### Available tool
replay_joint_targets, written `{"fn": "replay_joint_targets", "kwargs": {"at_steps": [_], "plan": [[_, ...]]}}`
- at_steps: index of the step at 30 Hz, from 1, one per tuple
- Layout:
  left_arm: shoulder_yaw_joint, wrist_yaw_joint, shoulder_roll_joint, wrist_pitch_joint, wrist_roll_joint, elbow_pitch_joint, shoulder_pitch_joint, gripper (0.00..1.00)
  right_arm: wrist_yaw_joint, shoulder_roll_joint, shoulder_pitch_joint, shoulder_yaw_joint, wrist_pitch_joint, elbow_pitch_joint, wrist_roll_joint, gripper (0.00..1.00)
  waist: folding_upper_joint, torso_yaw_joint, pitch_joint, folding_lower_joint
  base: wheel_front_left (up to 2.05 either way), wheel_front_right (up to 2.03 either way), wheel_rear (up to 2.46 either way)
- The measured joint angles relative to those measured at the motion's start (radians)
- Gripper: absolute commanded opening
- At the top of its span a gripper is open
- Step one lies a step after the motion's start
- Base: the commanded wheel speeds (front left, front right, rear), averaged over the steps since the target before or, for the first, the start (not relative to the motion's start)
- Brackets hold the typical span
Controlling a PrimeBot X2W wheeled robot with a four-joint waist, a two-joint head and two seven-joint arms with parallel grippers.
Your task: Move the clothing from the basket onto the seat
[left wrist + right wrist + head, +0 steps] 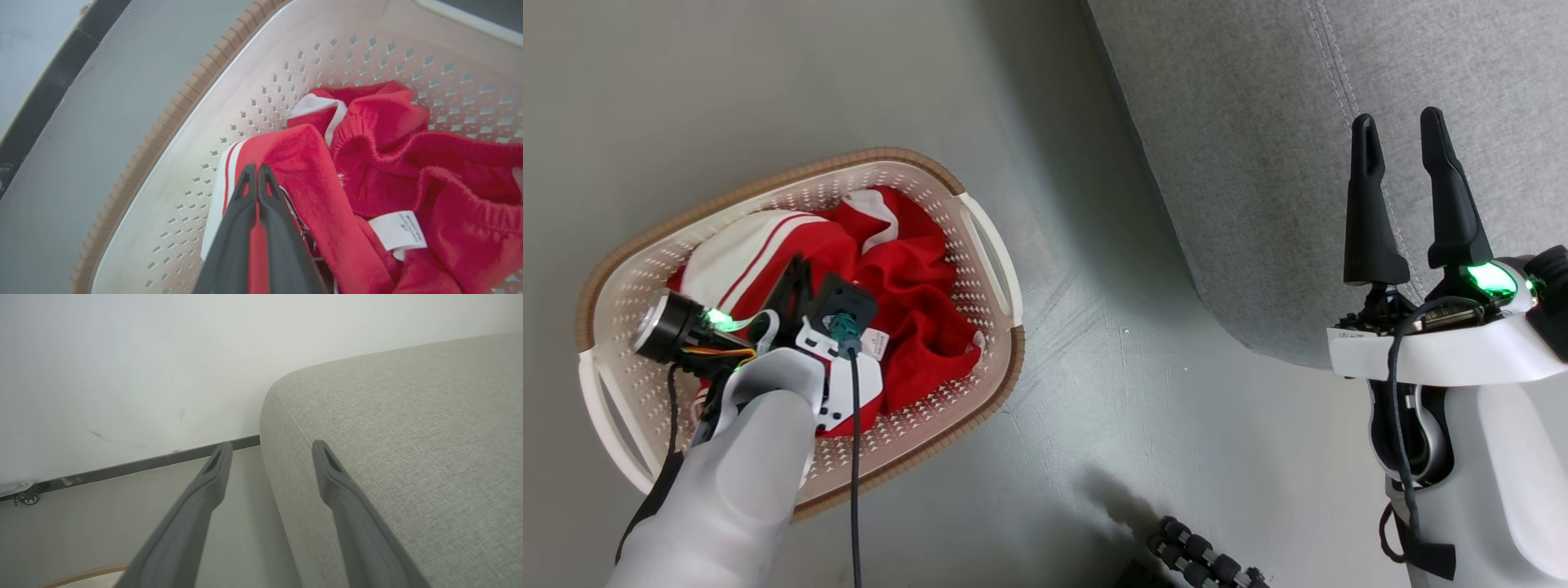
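Open floor (1094, 343) between basket (992, 245) and seat (1258, 163)

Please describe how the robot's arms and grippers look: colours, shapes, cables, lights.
The forearms are smooth, pale grey-white shells. The left gripper and right gripper each have two long, dark, tapering fingers. A green light glows at each wrist, and a black cable runs along each arm. The left wrist also carries a black-and-silver cylinder and thin orange wires.

Pale left forearm (743, 482) hides part of the bright red fabric clothing (915, 278); print on the small white tag (398, 230) is unreadably small
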State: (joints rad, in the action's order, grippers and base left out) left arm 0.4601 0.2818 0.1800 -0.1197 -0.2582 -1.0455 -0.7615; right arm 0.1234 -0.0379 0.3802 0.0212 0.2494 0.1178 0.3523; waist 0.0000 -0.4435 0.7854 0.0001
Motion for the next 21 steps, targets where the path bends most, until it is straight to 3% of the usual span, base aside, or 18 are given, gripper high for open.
{"fn": "replay_joint_targets", "kwargs": {"at_steps": [21], "plan": [[-0.032,0.0,-0.043,-0.116,0.082,0.156,0.044,0.0,0.0,-0.001,0.011,-0.047,0.0,0.012,-0.074,1.0,0.0,0.077,-0.086,0.0,0.0,0.0,0.0]]}}
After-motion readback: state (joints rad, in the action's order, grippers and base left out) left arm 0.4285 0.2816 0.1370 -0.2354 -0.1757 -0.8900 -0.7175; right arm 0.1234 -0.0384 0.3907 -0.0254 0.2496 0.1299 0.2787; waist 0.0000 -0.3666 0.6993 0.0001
